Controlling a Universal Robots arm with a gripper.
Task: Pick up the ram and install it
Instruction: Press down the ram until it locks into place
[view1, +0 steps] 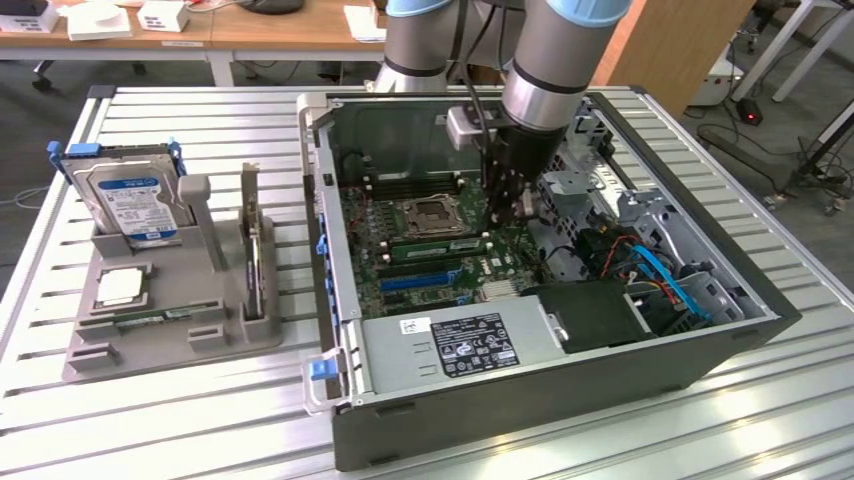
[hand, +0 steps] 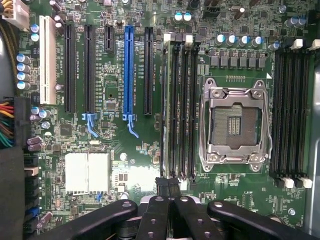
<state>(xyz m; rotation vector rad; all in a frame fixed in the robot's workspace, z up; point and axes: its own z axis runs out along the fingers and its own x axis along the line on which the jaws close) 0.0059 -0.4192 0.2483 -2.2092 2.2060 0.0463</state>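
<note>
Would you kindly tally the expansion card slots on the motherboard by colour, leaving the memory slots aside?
White slot: 1
Blue slot: 1
Black slots: 4, one of them short
Total: 6

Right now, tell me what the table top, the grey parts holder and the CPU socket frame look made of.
Table top: likely aluminium, pale ribbed slats with a brushed sheen.
Grey parts holder: probably matte plastic, uniform dull grey, moulded or printed slots.
CPU socket frame: bright metal, shiny silver with screw heads.
</note>
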